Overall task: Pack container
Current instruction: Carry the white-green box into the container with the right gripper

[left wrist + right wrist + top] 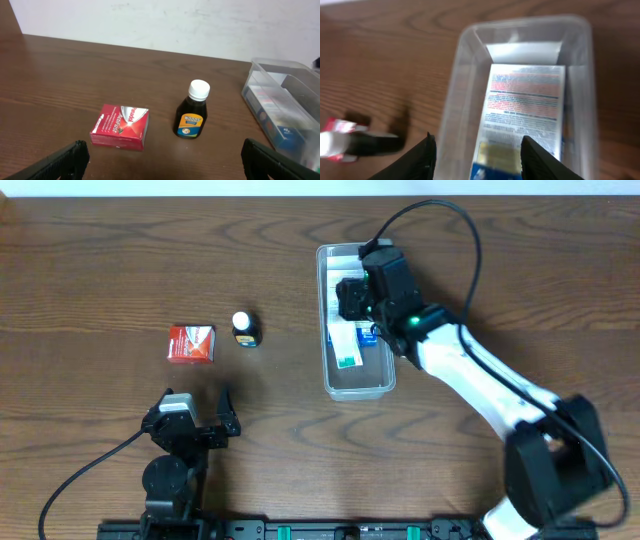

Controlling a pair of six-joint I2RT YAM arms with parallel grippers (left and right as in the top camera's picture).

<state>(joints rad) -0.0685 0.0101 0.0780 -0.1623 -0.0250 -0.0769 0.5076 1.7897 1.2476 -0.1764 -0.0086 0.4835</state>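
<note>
The clear plastic container [356,385] lies lengthwise right of the table's middle, with boxes [347,343] inside it. In the right wrist view the container [465,90] holds a white printed box [522,107] flat inside. My right gripper [477,157] is open and empty above the container's far part [352,295]. A red box [190,343] and a dark bottle with a white cap [245,330] stand left of the container. My left gripper [162,162] is open and empty, near the front edge, facing the red box [121,127] and bottle [192,117].
The container also shows at the right edge of the left wrist view [280,100]. Black cables run from both arms over the wooden table [100,270].
</note>
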